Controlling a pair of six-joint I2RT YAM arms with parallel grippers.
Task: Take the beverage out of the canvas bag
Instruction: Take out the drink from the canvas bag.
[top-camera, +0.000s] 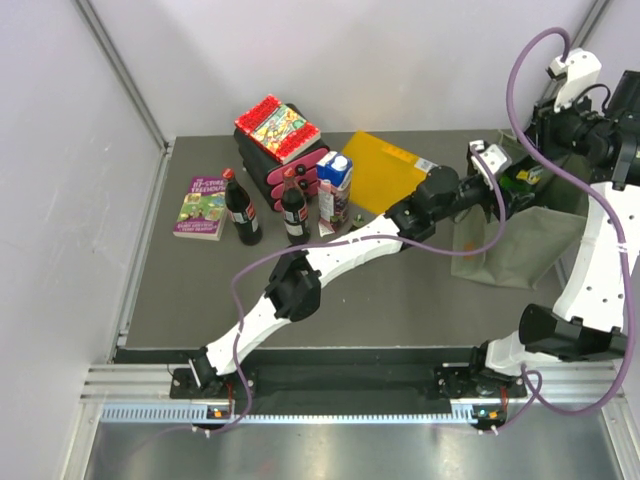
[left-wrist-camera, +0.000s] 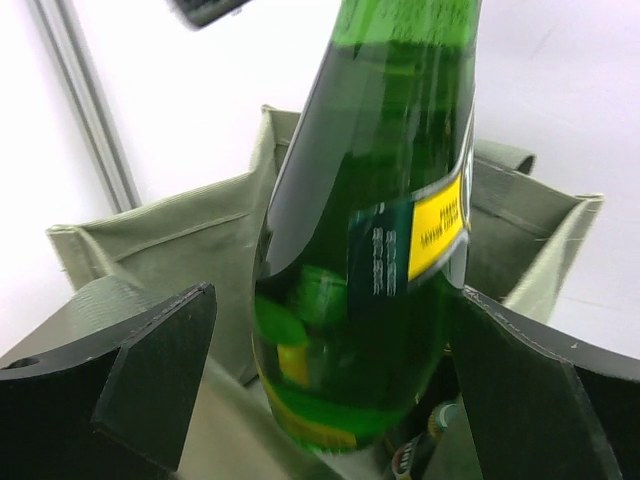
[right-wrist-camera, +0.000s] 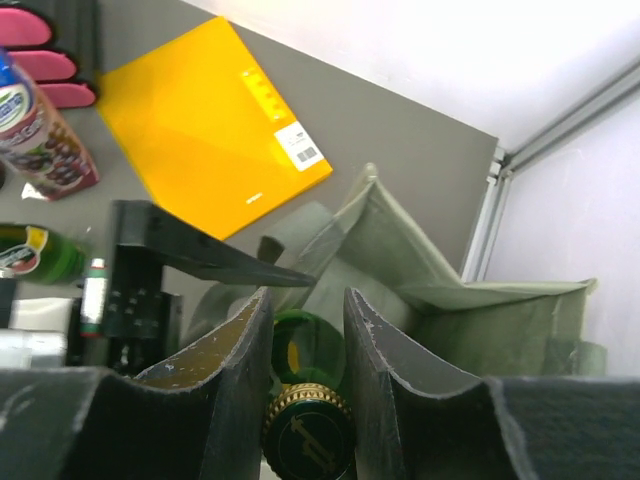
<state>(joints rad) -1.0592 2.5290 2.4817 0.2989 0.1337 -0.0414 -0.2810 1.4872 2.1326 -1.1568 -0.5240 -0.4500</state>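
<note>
The beverage (left-wrist-camera: 370, 250), a green glass bottle with a yellow label and a gold-rimmed cap (right-wrist-camera: 305, 440), hangs upright over the open olive canvas bag (top-camera: 510, 240). My right gripper (right-wrist-camera: 305, 300) is shut on the bottle's neck just under the cap. My left gripper (left-wrist-camera: 335, 300) is open, one finger (left-wrist-camera: 160, 370) on each side of the bottle's lower body with gaps between. The bag's floppy walls (left-wrist-camera: 160, 240) rise behind and below the bottle. Another capped bottle (left-wrist-camera: 440, 420) shows inside the bag. In the top view the bottle (top-camera: 520, 180) is a green patch at the bag's mouth.
A yellow-orange folder (top-camera: 385, 170) lies left of the bag. Further left stand two dark cola bottles (top-camera: 241, 208), a carton (top-camera: 333, 185), a pink-and-black box (top-camera: 280, 150) and a book (top-camera: 204, 206). The enclosure's white walls rise close behind the bag.
</note>
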